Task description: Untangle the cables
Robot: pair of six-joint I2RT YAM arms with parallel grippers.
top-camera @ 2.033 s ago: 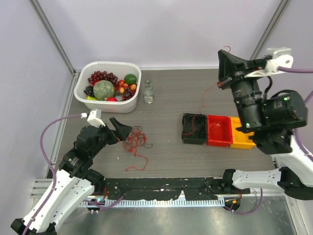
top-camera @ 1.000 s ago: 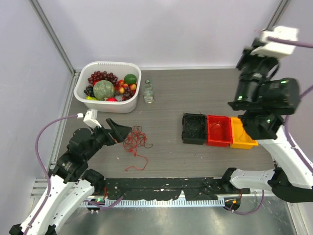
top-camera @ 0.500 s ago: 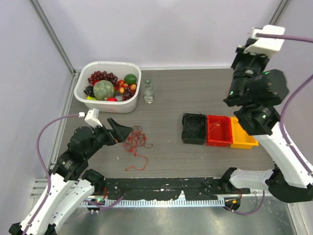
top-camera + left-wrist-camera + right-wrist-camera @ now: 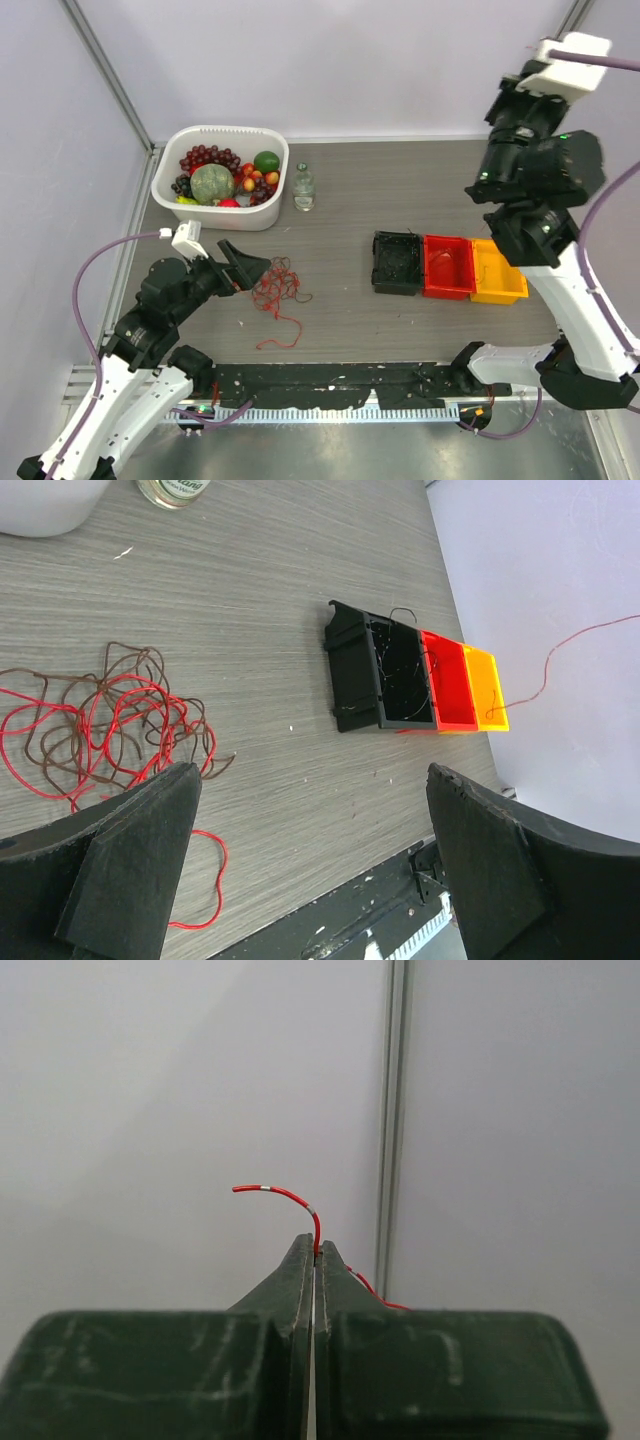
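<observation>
Right wrist view shows the raised right hand pressed together, pinching a red cable; the low left hand is spread beside the cable clump.

- A robotics lab test cell is showing: plain pale lilac wall panels in bare aluminium frame posts are enclosing a grey wood-grain tabletop.
- White-and-black left robot arm and matching right robot arm are standing bolted at that tabletop's near edge.
</observation>
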